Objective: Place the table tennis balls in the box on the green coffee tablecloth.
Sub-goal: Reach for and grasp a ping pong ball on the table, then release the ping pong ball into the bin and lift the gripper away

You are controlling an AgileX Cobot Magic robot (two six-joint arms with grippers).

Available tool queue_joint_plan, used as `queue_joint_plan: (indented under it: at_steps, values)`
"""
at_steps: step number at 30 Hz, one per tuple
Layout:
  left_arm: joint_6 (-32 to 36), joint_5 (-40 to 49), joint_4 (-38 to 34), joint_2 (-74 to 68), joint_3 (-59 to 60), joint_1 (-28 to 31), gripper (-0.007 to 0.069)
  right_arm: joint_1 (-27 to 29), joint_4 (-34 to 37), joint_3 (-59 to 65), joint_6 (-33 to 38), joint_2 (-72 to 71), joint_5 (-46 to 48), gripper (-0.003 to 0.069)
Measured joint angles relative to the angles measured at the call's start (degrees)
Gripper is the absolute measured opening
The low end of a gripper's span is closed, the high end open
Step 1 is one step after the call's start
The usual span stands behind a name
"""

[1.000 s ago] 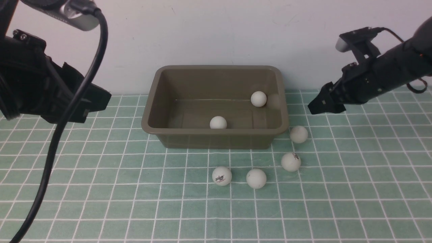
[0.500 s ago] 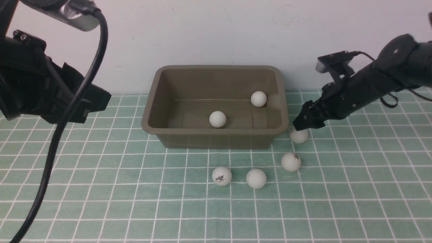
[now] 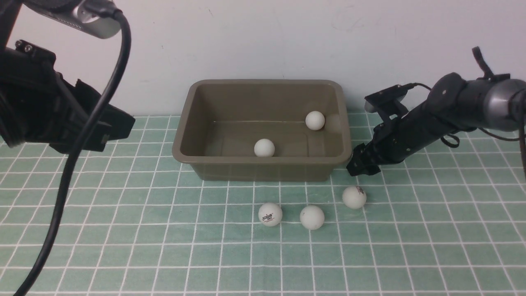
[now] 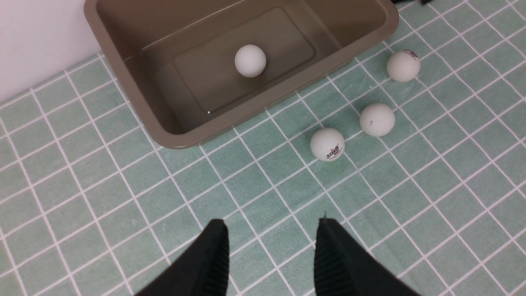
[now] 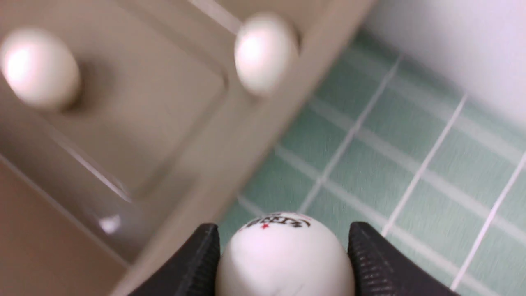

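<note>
1. Two of the six table tennis balls are already in the box (image 3: 263, 170): the far ball (image 3: 315, 120) sits by the back right corner, and the near ball (image 3: 264, 147) is on the floor close to the front wall.
2. Three balls lie loose on the green coffee tablecloth (image 3: 123, 230), in front of the box and toward its right end. The logo ball (image 3: 270, 214) and the plain ball (image 3: 312, 217) are just beside each other. The marked ball (image 3: 354, 197) is further right, near the box's front right corner.
3. The sixth ball (image 5: 283, 255) is between the fingers of the right gripper (image 3: 356, 167), raised off the cloth just outside the box's right wall. The right wrist view shows both pads against its sides with the logo facing up, so this reads as a grasp on the ball. It is already lifted. In the front view the gripper hides this ball.
4. The left gripper (image 4: 269, 226) is released, with the fingers apart and nothing between them. It hangs over bare cloth, well apart from the loose balls, and looks idle.
5. Progress judgement: about a third done, with four balls left counting the one in the claw.
6. Next, probably: raise the sixth ball over the flared rim, let go inside, then take the marked ball. A round ball could slip if the grip is light.
</note>
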State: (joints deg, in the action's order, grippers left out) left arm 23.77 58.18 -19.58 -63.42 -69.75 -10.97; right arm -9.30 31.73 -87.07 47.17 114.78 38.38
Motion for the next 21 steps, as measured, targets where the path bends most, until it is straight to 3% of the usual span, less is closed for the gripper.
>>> queue_joint_plan:
  at_steps: [8, 14, 21]
  values:
    - [0.0, 0.03, 0.05, 0.0, 0.0, 0.0, 0.0268, -0.51, 8.91, -3.9, 4.73, -1.25, 2.95, 0.036]
    - [0.0, 0.03, 0.05, -0.35, 0.0, 0.0, 0.0268, -3.2, 19.67, -5.59, 18.3, -1.04, 8.83, 0.036]
    - [0.0, 0.03, 0.05, -1.04, 0.32, 0.0, 0.0268, -6.44, 21.48, -5.73, 25.04, 0.65, 6.8, 0.0371]
